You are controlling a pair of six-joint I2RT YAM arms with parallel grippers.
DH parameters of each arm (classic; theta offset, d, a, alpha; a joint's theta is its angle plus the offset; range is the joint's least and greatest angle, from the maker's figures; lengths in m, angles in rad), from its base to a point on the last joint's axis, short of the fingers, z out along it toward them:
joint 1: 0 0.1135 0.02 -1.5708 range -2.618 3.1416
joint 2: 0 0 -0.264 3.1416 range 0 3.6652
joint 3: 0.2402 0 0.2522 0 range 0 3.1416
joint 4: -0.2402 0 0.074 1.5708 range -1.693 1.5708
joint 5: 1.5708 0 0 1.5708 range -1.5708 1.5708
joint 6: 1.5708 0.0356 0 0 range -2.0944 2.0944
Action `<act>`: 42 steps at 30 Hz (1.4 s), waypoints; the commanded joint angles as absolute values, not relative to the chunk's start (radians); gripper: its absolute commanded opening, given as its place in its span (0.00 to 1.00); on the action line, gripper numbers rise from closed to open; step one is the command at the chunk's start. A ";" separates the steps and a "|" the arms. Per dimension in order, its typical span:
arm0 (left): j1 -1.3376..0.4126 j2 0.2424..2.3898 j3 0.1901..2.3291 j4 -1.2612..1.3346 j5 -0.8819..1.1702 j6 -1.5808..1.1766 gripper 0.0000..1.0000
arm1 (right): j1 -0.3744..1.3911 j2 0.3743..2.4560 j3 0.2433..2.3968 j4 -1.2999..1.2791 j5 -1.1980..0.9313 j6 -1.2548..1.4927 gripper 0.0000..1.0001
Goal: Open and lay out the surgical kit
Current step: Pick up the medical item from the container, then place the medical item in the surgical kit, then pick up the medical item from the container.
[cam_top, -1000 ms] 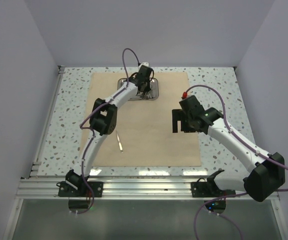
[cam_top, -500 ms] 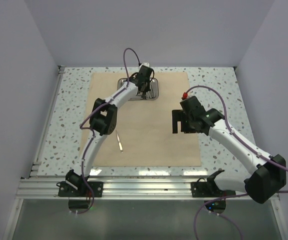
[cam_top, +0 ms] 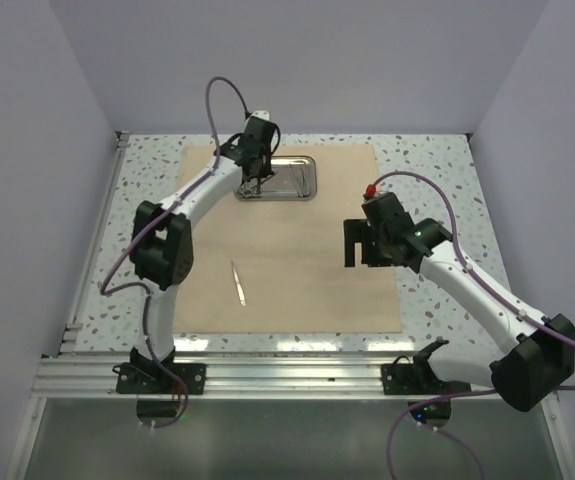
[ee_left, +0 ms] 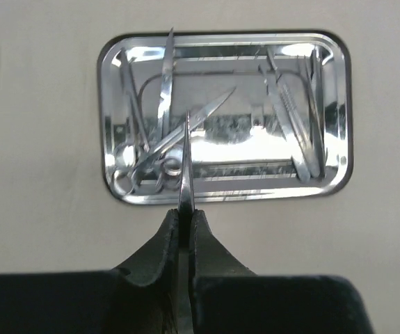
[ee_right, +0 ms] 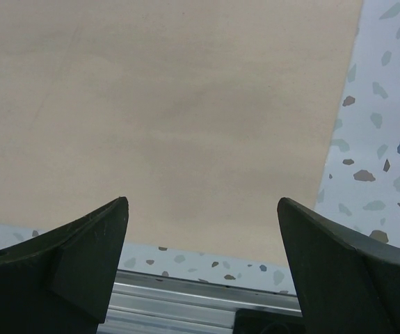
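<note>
Cloth (cam_top: 307,250) flat — far-edge steel tray (ee_left: 344,111) holds instruments (ee_left: 290,122); tweezers (cam_top: 238,283) lie apart, probe (ee_left: 186,163) pinched in left claw (ee_left: 186,213).

From where I stand, nothing here can be read. No lettering, label or number shows on the steel tray (ee_left: 220,38), the tan cloth (cam_top: 307,270), the speckled table (cam_top: 427,160), the left arm (cam_top: 202,185) or the right arm (cam_top: 467,285).

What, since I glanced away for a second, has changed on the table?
The left tool shut on a thin silver instrument at the steel tray, and its arm swung left, toward the tray's left end. The right tool stayed open above the cloth. The tray and the laid-out instrument on the cloth did not move.
</note>
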State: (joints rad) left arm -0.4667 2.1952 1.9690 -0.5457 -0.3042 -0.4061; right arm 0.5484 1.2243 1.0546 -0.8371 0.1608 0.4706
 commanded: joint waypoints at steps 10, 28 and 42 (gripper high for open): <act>-0.482 1.444 1.031 -0.462 -0.357 -0.546 0.00 | 0.545 1.197 1.029 -0.784 0.121 0.465 0.91; -0.505 1.361 0.796 -0.459 -0.314 -0.620 0.38 | 0.543 1.105 0.954 -0.804 0.150 0.506 0.91; -0.505 1.823 1.464 -0.482 -0.308 -0.508 0.40 | 0.545 1.054 0.920 -0.827 0.189 0.541 0.91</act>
State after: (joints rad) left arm -0.5003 1.7000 1.3212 -0.5030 -0.3218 -0.5407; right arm 0.5484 1.0714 0.9081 -0.8150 0.1543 0.5240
